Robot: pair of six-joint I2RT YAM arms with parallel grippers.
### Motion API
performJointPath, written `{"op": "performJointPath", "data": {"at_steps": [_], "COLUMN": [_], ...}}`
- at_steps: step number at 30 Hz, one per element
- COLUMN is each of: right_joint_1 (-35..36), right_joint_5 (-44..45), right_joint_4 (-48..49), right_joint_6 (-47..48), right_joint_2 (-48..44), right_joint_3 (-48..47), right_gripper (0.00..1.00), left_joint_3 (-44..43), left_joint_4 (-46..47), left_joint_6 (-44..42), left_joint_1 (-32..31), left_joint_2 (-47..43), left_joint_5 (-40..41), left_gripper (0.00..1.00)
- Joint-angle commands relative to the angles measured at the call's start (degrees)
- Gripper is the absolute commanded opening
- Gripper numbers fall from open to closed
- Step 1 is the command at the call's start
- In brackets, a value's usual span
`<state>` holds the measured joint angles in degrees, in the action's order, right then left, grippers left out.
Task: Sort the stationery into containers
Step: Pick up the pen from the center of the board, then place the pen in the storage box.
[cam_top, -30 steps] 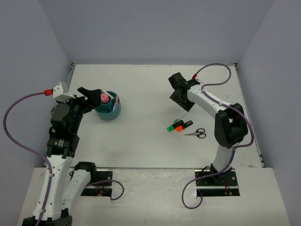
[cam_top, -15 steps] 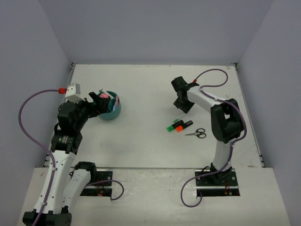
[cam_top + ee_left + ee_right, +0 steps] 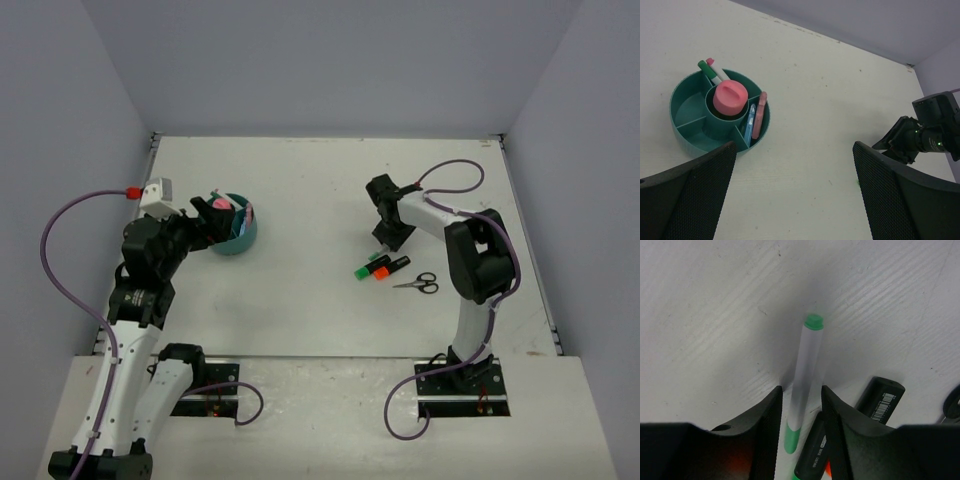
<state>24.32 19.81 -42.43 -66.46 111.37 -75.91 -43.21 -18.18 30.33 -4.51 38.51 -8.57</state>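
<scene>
narrowly, right claw point(image 3: 801, 392) either side of white pen point(image 3: 809, 350)

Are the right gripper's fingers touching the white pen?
Cannot tell. In the right wrist view the right gripper straddles the pen; shadow hides any gap at either finger.

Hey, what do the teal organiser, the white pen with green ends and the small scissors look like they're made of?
Teal organiser: likely moulded plastic, semi-matte; even colour, thin divider walls.
White pen: probably smooth plastic, soft sheen along the barrel, green caps.
Scissors: black handles look plastic, pale blades probably metal; too small to be sure.
</scene>
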Motion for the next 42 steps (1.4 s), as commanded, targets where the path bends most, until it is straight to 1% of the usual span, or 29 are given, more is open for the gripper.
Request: {"op": "performJointPath", "data": {"at_steps": [1,3,8,11,13,18,21,24,26,27,29,31,32,33,35,36,39,42], "right_joint_1": [-0.90,-1.02,-1.20,-1.20,-1.20,-1.20,-1.13,0.37,3.38,3.98,8.67,13.25,15.92,19.62,24.59,27.36,31.12,32.12], "right_joint_5": [-0.64,-1.14,-1.44,-1.44,-1.37,-1.73,-0.33,2.67,5.27,5.67,6.53,9.06,9.54,8.97,4.45,2.95,-0.66,-7.73], "right_joint_4": [0.86,0.86,1.44,2.39,2.52,4.82,4.68,5.69,8.69,10.92,19.70,26.08,29.83,35.52,43.14,45.89,48.20,47.95], "right_joint_6": [-1.13,-0.81,-0.28,0.23,0.28,2.78,5.61,8.90,12.17,14.44,20.23,28.02,30.06,36.56,50.12,52.55,56.26,57.28], "right_joint_2": [0.29,0.38,-0.08,-0.58,-0.70,-2.27,-5.66,-11.38,-16.29,-18.77,-26.36,-31.25,-33.55,-36.63,-40.87,-42.23,-46.92,-50.87], "right_joint_3": [-0.07,-0.07,0.72,1.50,1.33,-0.15,-2.53,-2.30,0.32,1.66,5.73,9.63,10.62,13.79,20.38,21.81,25.33,26.73], "right_gripper": [0.33,0.26,0.16,0.06,0.01,0.00,0.00,0.00,0.00,0.00,0.00,0.00,0.00,0.00,0.00,0.00,0.00,0.00], "left_joint_3": [-1.40,-2.08,-3.35,-3.55,-3.47,-2.32,-0.75,1.62,3.79,4.51,5.46,5.68,5.44,4.66,2.38,0.82,-0.40,1.18], "left_joint_4": [0.14,-0.42,-1.58,-1.47,-1.19,0.72,4.47,10.90,18.35,21.45,27.01,33.62,34.50,37.26,39.13,39.06,40.15,45.75], "left_joint_6": [-2.17,-2.43,-2.73,-2.67,-2.42,-1.62,-0.16,2.25,4.30,5.31,9.41,12.23,13.30,14.29,13.85,13.14,13.04,14.48], "left_joint_1": [0.38,0.38,0.38,0.32,0.37,0.38,0.38,0.35,0.29,0.29,-0.06,-1.28,-2.50,-4.74,-8.65,-10.93,-13.38,-14.48], "left_joint_2": [-0.87,-1.08,-1.51,-1.45,-1.20,0.31,1.48,2.51,3.65,4.39,7.69,10.14,11.31,13.04,15.59,16.95,18.88,19.41], "left_joint_5": [-0.25,0.10,0.84,0.62,0.27,-2.56,-8.85,-16.61,-21.49,-22.35,-26.69,-29.65,-30.74,-31.99,-33.05,-33.41,-34.35,-35.25], "left_gripper": [1.00,1.00,1.00,1.00,1.00,1.00,1.00,1.00,1.00,1.00,1.00,1.00,1.00,1.00,1.00,1.00,1.00,1.00]}}
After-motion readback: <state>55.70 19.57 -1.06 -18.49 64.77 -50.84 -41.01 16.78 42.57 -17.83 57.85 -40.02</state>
